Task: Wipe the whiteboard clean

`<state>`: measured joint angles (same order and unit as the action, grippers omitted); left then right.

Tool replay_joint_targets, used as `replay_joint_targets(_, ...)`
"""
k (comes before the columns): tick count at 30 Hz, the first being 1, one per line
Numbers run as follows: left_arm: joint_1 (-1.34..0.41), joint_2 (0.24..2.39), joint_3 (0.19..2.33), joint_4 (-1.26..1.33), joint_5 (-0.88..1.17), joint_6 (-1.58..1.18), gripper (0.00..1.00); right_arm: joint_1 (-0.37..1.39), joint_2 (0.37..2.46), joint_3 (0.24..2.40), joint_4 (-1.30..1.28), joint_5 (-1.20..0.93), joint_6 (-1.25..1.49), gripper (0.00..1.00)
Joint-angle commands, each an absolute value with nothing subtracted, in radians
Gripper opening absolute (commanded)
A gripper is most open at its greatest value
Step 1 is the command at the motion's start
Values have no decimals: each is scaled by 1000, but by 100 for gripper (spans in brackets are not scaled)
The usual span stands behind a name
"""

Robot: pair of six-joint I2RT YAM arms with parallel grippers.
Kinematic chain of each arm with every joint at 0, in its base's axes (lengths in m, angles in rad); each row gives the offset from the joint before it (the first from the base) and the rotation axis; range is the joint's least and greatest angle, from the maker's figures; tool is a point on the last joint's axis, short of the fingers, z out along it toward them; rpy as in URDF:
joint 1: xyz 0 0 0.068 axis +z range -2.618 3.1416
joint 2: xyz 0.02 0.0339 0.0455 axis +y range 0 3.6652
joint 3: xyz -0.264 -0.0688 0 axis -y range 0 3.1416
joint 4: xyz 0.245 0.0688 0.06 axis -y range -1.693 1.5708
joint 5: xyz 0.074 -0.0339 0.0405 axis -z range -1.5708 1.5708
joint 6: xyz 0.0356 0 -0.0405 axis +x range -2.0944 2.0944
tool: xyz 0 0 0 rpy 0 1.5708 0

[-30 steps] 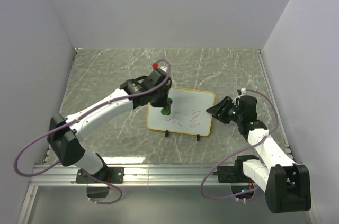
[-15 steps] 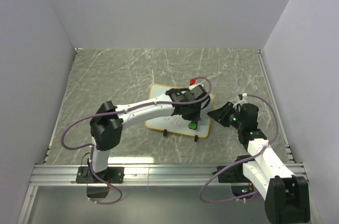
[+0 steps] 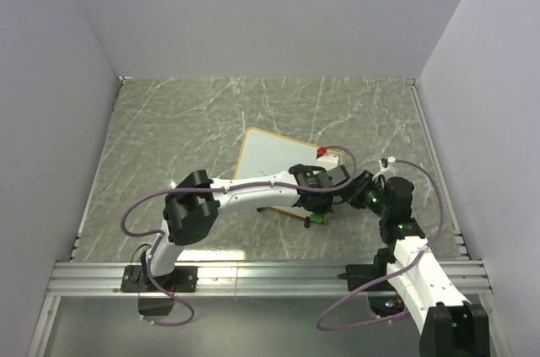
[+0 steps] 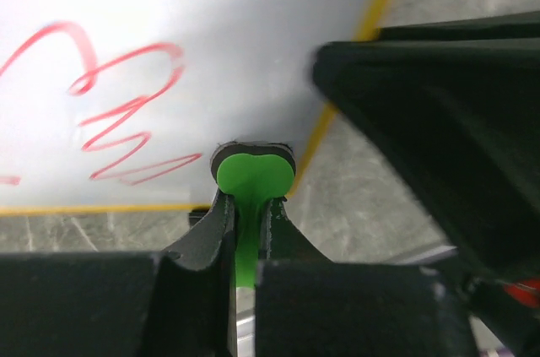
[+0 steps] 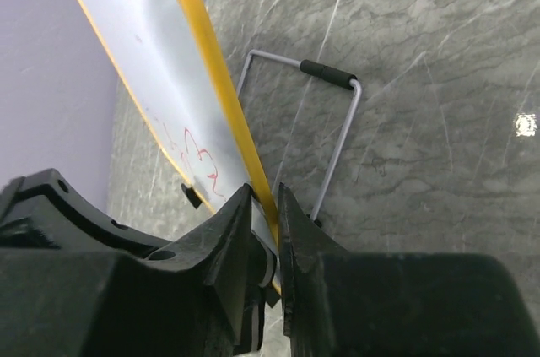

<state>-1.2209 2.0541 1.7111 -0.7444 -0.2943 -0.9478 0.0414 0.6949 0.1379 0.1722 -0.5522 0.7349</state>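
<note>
The whiteboard (image 3: 272, 159) has a yellow frame and stands propped at a slant on the marble table, with red scribbles (image 4: 118, 112) near its lower right corner. My left gripper (image 4: 251, 197) is shut on a green eraser (image 4: 253, 173), whose head presses on the board beside the yellow frame at that corner. In the top view the eraser (image 3: 315, 217) shows just under the left gripper (image 3: 314, 203). My right gripper (image 5: 264, 201) has its two fingers closed on either side of the whiteboard's (image 5: 160, 62) yellow right edge.
A thin wire stand (image 5: 337, 137) with a black sleeve juts from behind the board onto the table. The right gripper's dark body (image 4: 439, 121) looms close beside the left one. Walls enclose the table (image 3: 169, 121) on three sides.
The left arm swept the eraser from the board's middle to its lower right corner. The right gripper moved in and closed on the board's right edge. The board has swung round.
</note>
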Motion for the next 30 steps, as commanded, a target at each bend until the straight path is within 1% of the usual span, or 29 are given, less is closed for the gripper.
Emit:
replay_joint_targets(1, -1223, 2013, 1642, -762, -434, -1031, 0, 41, 664, 117, 83, -566, 723, 0)
replay_joint_targets(8, -1236, 1956, 1588, -733, -578, -1111, 0, 40, 632, 132, 26, -583, 710, 0)
replay_joint_targets(14, -1238, 1948, 1614, -683, -606, -1108, 0, 38, 641, 137, 43, -594, 707, 0)
replay_joint_targets(21, -1236, 1979, 1617, -600, -591, -1097, 0, 40, 620, 136, 38, -597, 723, 0)
replay_joint_targets(27, -1224, 1973, 1520, -503, -589, -1132, 0, 40, 609, 158, 8, -617, 710, 0)
replay_joint_targets(30, -1201, 1944, 1410, -434, -584, -1160, 0, 40, 607, 156, 8, -632, 710, 0)
